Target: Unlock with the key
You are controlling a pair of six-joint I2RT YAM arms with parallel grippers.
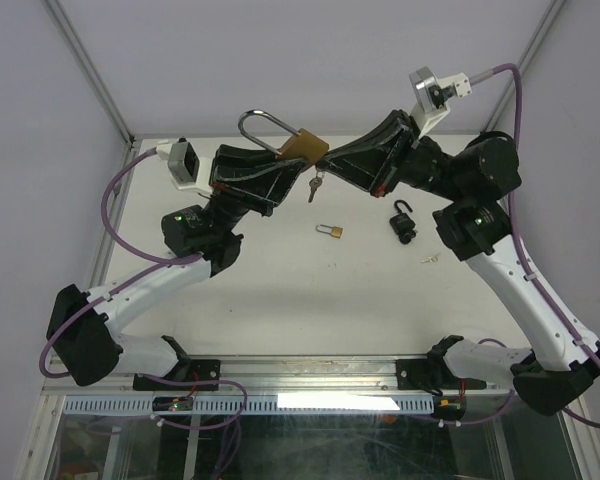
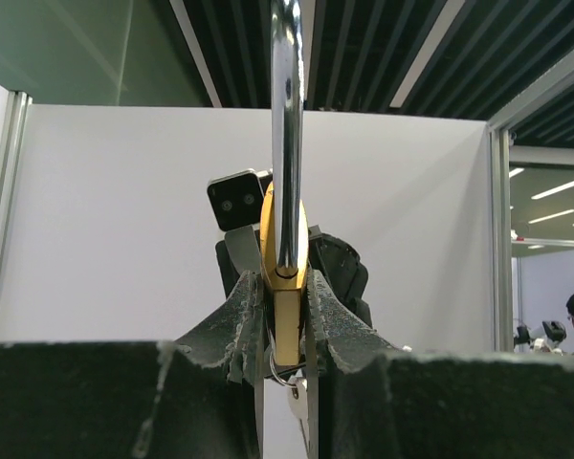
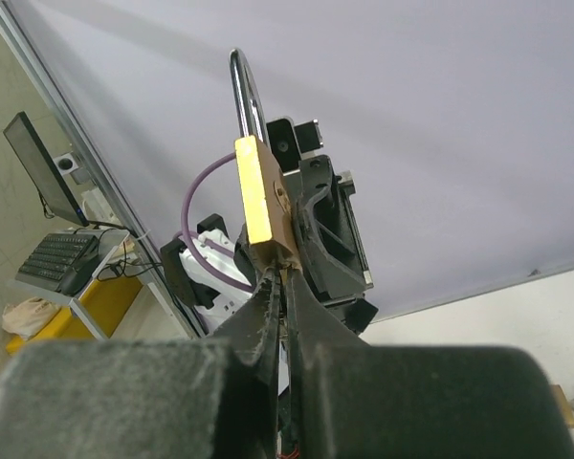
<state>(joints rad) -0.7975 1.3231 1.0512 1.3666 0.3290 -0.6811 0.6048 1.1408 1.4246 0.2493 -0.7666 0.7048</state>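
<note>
- The large brass padlock (image 1: pixel 302 148) is held in the air above the table (image 1: pixel 280 300), between the two arms, with its long steel shackle (image 2: pixel 286 143) pointing back toward the left wrist.
- The left gripper (image 2: pixel 285 311) is clamped on the padlock's body, one finger on each flat side.
- The right gripper (image 3: pixel 279 287) has its fingers pressed together at the lock's lower corner. Whether a key sits between them cannot be told.
- A hanging key (image 1: pixel 315 186) dangles beneath the lock.
- A small brass padlock (image 1: pixel 329 231), a black padlock (image 1: pixel 404 222) and a small key (image 1: pixel 430 259) lie on the table.

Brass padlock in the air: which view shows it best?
Top external: the brass padlock shows shackle, body and dangling key together. Left wrist sees it edge-on between its fingers; right wrist, one narrow side plus some shackle.
</note>
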